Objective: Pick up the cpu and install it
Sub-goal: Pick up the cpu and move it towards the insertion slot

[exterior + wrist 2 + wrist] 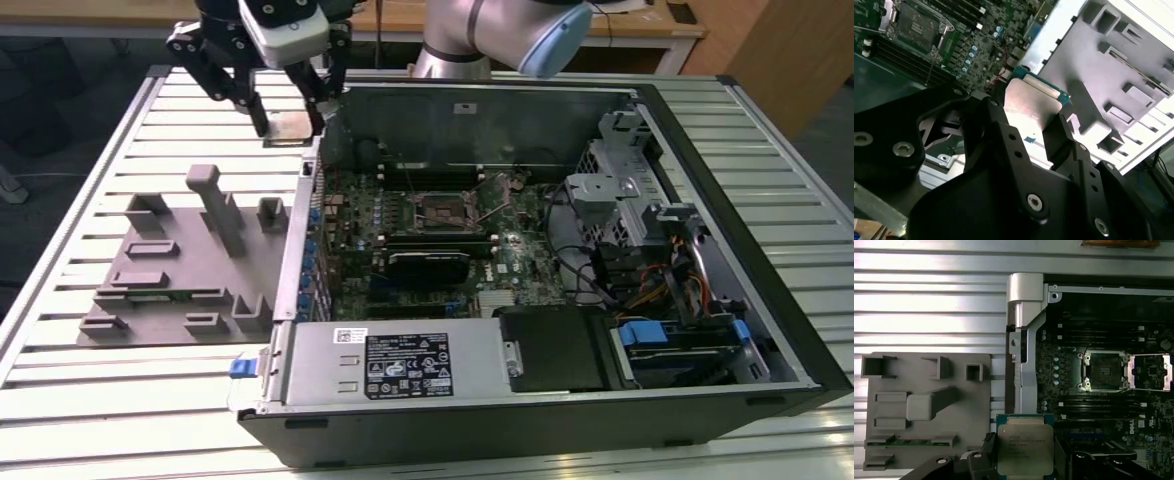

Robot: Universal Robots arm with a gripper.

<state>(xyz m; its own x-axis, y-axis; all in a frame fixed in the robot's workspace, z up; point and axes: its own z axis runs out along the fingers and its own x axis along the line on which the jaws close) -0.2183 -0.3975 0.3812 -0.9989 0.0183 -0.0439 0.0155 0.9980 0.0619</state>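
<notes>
Gripped by two opposite edges in the black tool (1026, 120), the cpu (1025, 447) shows its metal lid in both wrist views. It hangs above the slatted tabletop (929, 305), near the open computer case's (534, 425) side wall. A grey holder tray (160, 270) lies beside the case; inside, the motherboard socket's (1102, 371) frame is swung open.

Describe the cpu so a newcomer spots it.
Start at the open computer case; by its wall on the exterior view's left hangs the end effector. The cpu is the flat silver square clamped in it, unlike the black socket inside the case.
</notes>
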